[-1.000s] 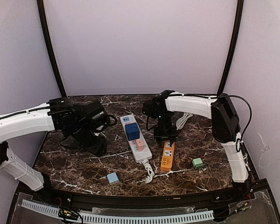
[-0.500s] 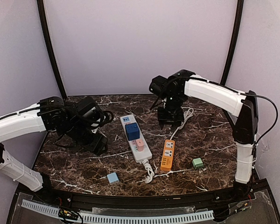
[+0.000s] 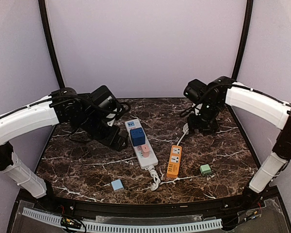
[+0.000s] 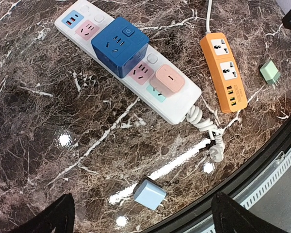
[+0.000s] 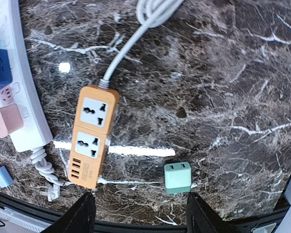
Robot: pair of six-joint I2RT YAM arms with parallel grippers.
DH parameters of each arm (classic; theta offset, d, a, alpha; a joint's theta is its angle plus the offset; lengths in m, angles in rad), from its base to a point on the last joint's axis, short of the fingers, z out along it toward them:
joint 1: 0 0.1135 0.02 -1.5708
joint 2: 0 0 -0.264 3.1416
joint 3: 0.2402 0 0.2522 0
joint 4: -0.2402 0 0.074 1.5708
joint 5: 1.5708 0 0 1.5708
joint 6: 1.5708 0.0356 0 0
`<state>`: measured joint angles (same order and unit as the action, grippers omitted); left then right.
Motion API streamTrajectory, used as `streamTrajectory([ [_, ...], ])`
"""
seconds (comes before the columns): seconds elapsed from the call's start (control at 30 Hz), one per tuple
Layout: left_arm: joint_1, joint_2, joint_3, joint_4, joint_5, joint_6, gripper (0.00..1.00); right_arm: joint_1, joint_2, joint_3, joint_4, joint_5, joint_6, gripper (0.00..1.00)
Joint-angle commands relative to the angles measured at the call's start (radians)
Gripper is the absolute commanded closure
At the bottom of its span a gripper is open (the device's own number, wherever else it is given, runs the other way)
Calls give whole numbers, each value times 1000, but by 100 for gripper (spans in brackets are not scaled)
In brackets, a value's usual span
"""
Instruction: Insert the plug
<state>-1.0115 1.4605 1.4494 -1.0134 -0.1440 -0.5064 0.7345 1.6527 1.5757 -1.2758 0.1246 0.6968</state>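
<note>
A white power strip (image 3: pixel 141 145) lies mid-table with a blue cube adapter (image 3: pixel 137 136) and a pink plug (image 3: pixel 145 150) in it. An orange power strip (image 3: pixel 174 160) lies to its right. A light blue plug (image 3: pixel 117 185) lies loose near the front edge; it also shows in the left wrist view (image 4: pixel 149 194). A green plug (image 3: pixel 205 169) lies at the front right and shows in the right wrist view (image 5: pixel 178 176). My left gripper (image 4: pixel 140 218) is open and empty, raised left of the white strip. My right gripper (image 5: pixel 139 216) is open and empty, raised at the back right.
The orange strip's white cable (image 3: pixel 188 127) coils toward the back right. The white strip's cable (image 3: pixel 155 177) is bundled at its near end. The table's black front rim (image 3: pixel 150 208) runs just past the light blue plug.
My right arm has lifted off the orange strip and swung back and to the right. My left arm has moved right, closer to the white strip.
</note>
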Motion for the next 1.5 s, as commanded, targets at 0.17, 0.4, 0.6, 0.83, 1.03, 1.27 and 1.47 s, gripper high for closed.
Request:
streamTrajectory([
  [0.17, 1, 61, 66, 37, 62, -97, 1, -129, -199, -306, 113, -79, -9, 35],
  [0.4, -1, 186, 175, 82, 124, -99, 1, -176, -289, -477, 168, -181, -40, 34],
  [0.6, -2, 284, 280, 49, 141, -58, 2, -179, -278, -591, 238, -307, -159, 25],
  [0.83, -3, 323, 325, 34, 156, -34, 2, -177, -229, -618, 241, -260, -230, 13],
  [1.03, -2, 308, 292, 47, 173, -48, 3, -175, -218, -709, 315, -259, -202, 12],
  [1.27, -2, 261, 214, 98, 182, -81, 3, -150, -198, -745, 355, -234, -190, 14],
  [1.47, -2, 231, 166, 117, 183, -95, 4, -109, -155, -765, 372, -212, -169, 22],
])
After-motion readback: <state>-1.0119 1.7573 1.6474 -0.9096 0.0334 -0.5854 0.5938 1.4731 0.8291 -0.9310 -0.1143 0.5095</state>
